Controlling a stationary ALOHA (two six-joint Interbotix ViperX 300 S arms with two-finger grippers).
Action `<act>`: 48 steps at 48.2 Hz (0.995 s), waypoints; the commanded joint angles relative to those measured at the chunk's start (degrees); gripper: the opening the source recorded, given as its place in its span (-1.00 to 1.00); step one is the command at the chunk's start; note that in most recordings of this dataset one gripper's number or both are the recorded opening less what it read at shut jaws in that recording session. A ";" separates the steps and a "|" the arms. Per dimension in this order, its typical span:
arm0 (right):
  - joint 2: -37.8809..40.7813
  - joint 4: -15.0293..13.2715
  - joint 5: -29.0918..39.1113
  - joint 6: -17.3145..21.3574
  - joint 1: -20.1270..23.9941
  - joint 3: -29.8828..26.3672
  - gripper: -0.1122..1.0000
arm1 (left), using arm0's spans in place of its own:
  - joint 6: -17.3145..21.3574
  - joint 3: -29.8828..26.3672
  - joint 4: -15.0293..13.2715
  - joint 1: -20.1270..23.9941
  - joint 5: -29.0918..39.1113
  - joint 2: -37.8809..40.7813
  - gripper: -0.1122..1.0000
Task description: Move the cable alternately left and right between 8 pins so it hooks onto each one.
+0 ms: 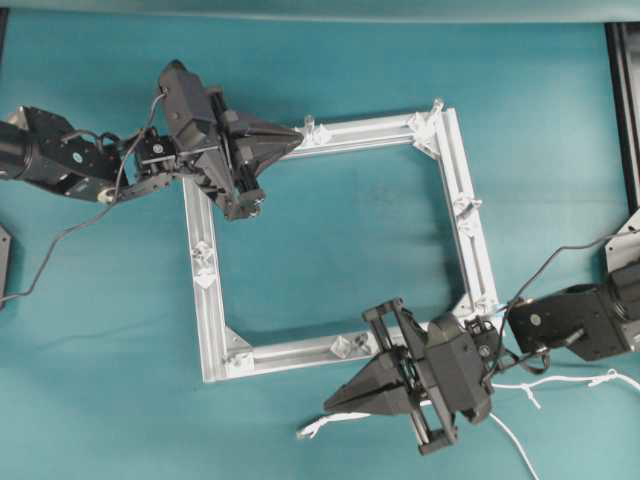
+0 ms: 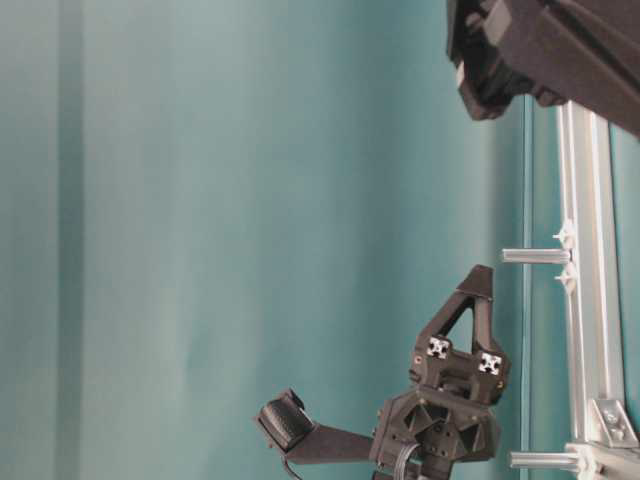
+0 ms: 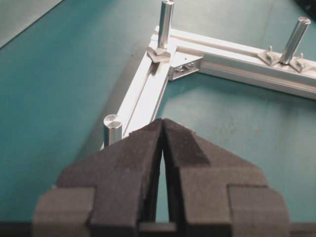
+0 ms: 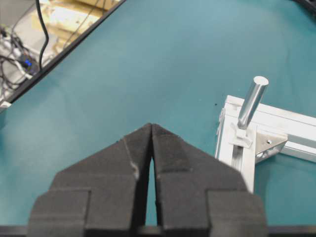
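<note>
The square frame of silver aluminium bars [image 1: 340, 245] lies flat on the teal worktop [image 1: 90, 380], turned a little askew, and its small clear-silvery upright pins [image 3: 165, 22] stand at the corners and side-middles so that a cord can be led from one to the next; none of them carries any cord yet, so the weaving seems not to have begun. The long, thin, limp white cable [image 1: 560, 380] lies loose on the worktop outside the frame, below its lower right corner, running from a frayed end near the bottom middle of the overhead view, under the right arm, and off toward the right edge. The black left hand [image 1: 285, 132] hangs over the frame's upper left corner with its padded fingers [image 3: 143, 148] pressed together on nothing, a pin [image 3: 112, 127] just beside their tips. The black right hand [image 1: 338, 402] hovers just below the lower bar, likewise closed and empty, its tip close above the cable's frayed end; it looks best placed to open and pick that end up. The right arm's own body covers part of the cable, and its black wires [image 1: 545, 270] trail near the white strands, which could confuse a grasp.
</note>
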 commanded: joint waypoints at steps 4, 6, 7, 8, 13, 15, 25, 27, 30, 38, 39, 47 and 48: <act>-1.23 -0.35 2.29 0.70 0.70 -1.14 -0.77 | 1.93 -1.05 3.43 -0.88 3.96 -6.59 -0.75; -1.85 -0.44 4.48 0.70 0.70 -1.58 -0.79 | 2.55 -1.05 3.25 -1.23 6.15 -8.17 -0.78; -2.20 -0.44 5.80 0.70 0.79 -1.76 -0.79 | 2.99 -0.97 3.25 -1.41 7.38 -9.05 -0.79; -2.55 -0.44 7.29 0.70 0.79 -2.02 -0.79 | 3.25 -0.88 3.43 -1.58 8.61 -9.84 -0.79; -4.13 -0.79 14.94 0.70 1.14 -3.69 -0.79 | 4.13 -0.18 3.43 -2.29 15.38 -14.59 -0.79; -4.39 -1.41 17.75 0.62 1.49 -4.48 -0.79 | 4.04 0.18 3.25 -2.37 17.58 -16.26 -0.79; -3.60 -4.22 27.16 0.62 2.64 -8.53 -0.78 | 3.60 3.08 3.08 -2.46 26.19 -24.79 -0.72; -3.43 -4.31 27.86 0.62 2.72 -9.05 -0.74 | 3.60 3.78 3.16 -2.37 27.42 -26.28 -0.66; -2.99 -4.31 28.39 0.62 2.72 -9.49 -0.60 | 3.60 5.10 3.08 -2.46 29.00 -28.56 -0.51; -0.97 -4.31 28.30 1.05 2.90 -10.28 0.11 | 3.69 9.14 3.16 -3.60 32.78 -33.75 -0.10; -0.62 -4.31 28.30 1.14 2.81 -10.46 0.20 | 3.69 9.76 3.16 -3.87 33.22 -34.37 -0.07; 1.85 -4.31 27.25 2.72 2.90 -11.43 0.33 | 3.87 14.33 3.08 -5.98 35.86 -38.58 0.00; 2.11 -4.31 27.16 3.08 2.90 -11.51 0.33 | 3.87 14.77 3.08 -6.15 35.95 -39.20 0.00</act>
